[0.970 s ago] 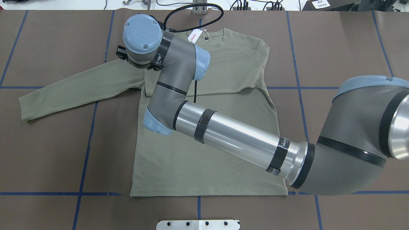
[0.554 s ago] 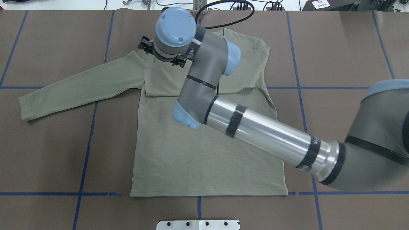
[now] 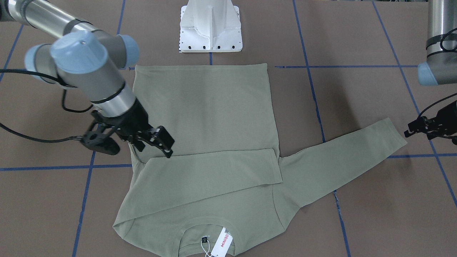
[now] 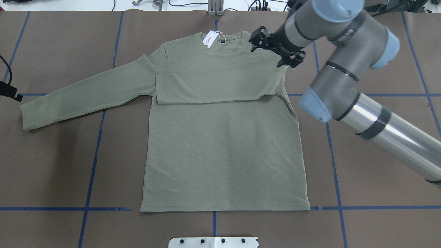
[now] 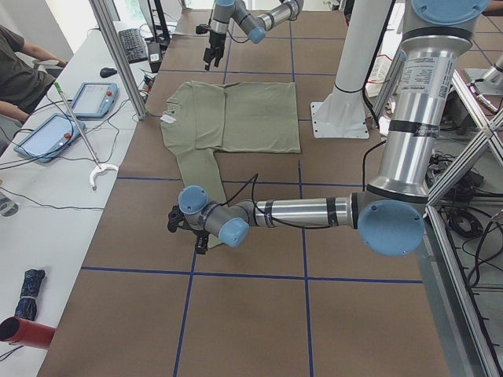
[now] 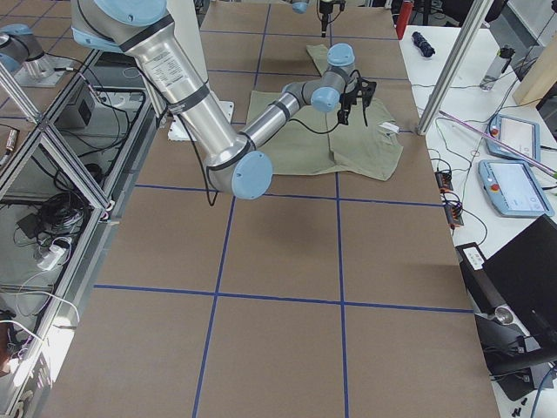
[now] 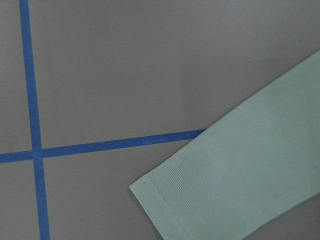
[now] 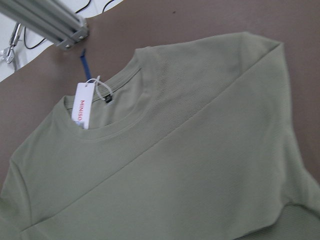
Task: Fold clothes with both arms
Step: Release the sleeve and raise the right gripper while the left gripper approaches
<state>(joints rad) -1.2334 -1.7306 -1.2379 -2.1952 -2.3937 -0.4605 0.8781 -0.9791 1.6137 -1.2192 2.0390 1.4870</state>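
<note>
The sage-green shirt [image 4: 220, 144] lies flat, front up, neck at the far side with the white MINISO tag [image 4: 209, 38]. One sleeve [image 4: 220, 82] is folded across the chest. The other sleeve [image 4: 86, 93] stretches out to the left. My right gripper [image 4: 275, 49] hovers over the shirt's left shoulder, open and empty, as the front view [image 3: 154, 148] shows. My left gripper [image 4: 10, 92] is at the table's left edge, just beyond the outstretched cuff [image 7: 240, 185], open and holding nothing; the top view cuts it off [image 3: 428, 130].
The white pedestal base [image 3: 210, 26] stands at the table's near edge behind the hem. Blue tape lines [image 4: 93, 151] grid the brown table. An operators' bench with tablets [image 5: 86, 98] and a metal frame post [image 5: 118, 55] lie past the far edge.
My right arm has swung from the shirt's right shoulder across the neck to its left shoulder. The folded sleeve stays across the chest. My left gripper has come into view at the left edge.
</note>
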